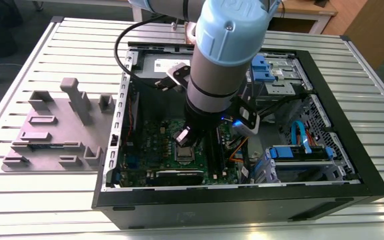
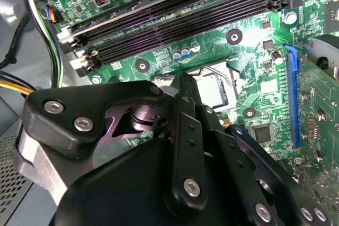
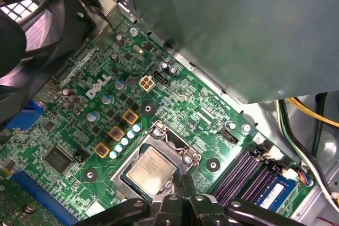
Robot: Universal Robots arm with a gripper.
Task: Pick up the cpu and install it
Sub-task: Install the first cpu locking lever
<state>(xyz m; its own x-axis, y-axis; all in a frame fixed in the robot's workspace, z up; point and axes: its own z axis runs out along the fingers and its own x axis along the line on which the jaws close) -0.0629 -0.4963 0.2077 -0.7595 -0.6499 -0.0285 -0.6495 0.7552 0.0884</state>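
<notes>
Cpu (image 3: 151,170) lies flat in socket (image 3: 159,136) on motherboard (image 3: 79,130), inside case (image 1: 352,165) on table (image 1: 38,200). Pincer (image 3: 183,186) just above cpu edge, fingers together, holding nothing visible. Judgement: keep descent vertical, press lightly, avoid socket frame.

Bright, even light; soft shadows

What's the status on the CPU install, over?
Black gripper low over the green motherboard, fingers together at the socket's edge. Flat silver-grey square cpu lying in the metal-framed socket. Nothing between gripper and cpu.
</notes>
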